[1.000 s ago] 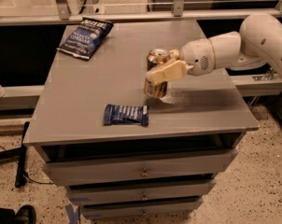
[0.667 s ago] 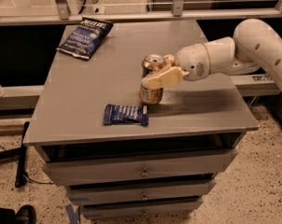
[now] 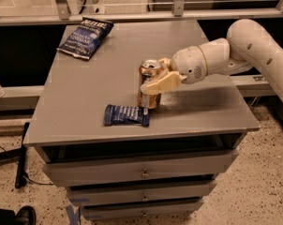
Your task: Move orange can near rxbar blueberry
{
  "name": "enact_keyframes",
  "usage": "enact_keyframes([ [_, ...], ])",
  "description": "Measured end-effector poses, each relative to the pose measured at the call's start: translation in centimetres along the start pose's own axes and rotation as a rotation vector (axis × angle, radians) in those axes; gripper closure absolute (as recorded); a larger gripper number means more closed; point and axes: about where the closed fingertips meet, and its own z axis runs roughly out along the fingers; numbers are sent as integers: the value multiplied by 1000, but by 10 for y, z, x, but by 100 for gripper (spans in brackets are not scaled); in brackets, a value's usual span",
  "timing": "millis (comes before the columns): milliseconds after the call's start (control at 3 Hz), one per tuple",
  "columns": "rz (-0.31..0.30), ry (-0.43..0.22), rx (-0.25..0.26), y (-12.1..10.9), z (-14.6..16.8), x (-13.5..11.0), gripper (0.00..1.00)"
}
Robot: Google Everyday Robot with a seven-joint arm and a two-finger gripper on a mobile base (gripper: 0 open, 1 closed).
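Observation:
The orange can stands upright on the grey table, silver top showing, just right of and behind the rxbar blueberry, almost touching its right end. The bar is a flat dark blue wrapper with white print lying near the table's front edge. My gripper reaches in from the right on a white arm; its cream fingers are opening around the can's upper half, one in front and one behind.
A larger dark blue chip bag lies at the table's back left corner. The table is a drawer cabinet with its front edge close to the bar. A metal rail runs behind the table.
My gripper has carried the can to the left and forward, toward the blue bar. The can now stands next to the bar's right end. The bar and chip bag have not moved.

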Motion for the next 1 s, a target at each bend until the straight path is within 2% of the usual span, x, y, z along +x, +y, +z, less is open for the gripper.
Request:
enact_keyframes([
  [667, -91, 50, -44, -34, 2, -2, 12],
  [1000, -105, 56, -48, -41, 1, -3, 0],
])
